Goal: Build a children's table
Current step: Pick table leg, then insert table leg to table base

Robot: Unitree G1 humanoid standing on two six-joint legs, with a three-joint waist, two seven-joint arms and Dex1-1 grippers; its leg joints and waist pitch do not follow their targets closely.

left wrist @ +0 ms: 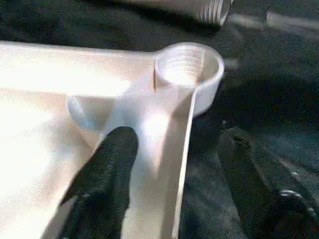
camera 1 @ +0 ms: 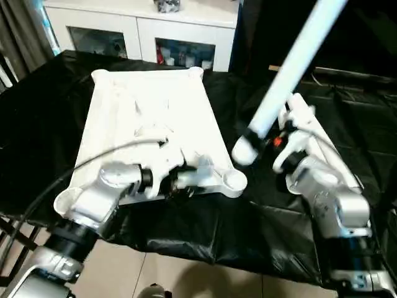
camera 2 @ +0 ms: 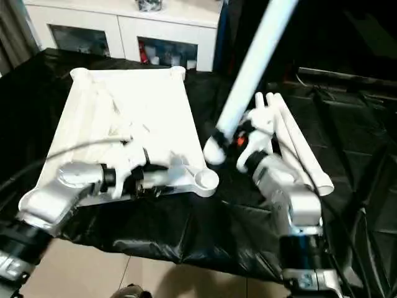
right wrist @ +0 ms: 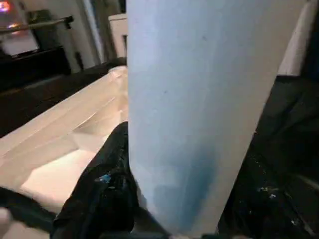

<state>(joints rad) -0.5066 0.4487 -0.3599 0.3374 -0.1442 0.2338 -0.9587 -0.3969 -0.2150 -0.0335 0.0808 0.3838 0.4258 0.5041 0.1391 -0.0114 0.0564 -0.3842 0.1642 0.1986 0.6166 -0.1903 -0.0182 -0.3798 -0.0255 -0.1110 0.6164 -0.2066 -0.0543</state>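
Note:
The white table top (camera 1: 155, 105) lies underside up on the black cloth. My left gripper (camera 1: 186, 180) is at its near edge, beside the near right corner socket (camera 1: 234, 180). In the left wrist view the gripper (left wrist: 177, 134) is open and straddles the rim, one finger (left wrist: 107, 169) inside the top and the other outside over the cloth. My right gripper (camera 1: 273, 133) is shut on a white tube leg (camera 1: 291, 68). The leg slants up to the far right, and its lower end (camera 1: 244, 150) hangs just right of that socket. Three more legs (camera 2: 298, 149) lie on the cloth behind my right arm.
A white cabinet with glass doors (camera 1: 142, 31) stands behind the table. Black cloth (camera 1: 37, 124) covers the work table, whose front edge drops to a tiled floor (camera 1: 167, 273). A black cable (camera 1: 93, 158) runs over my left forearm.

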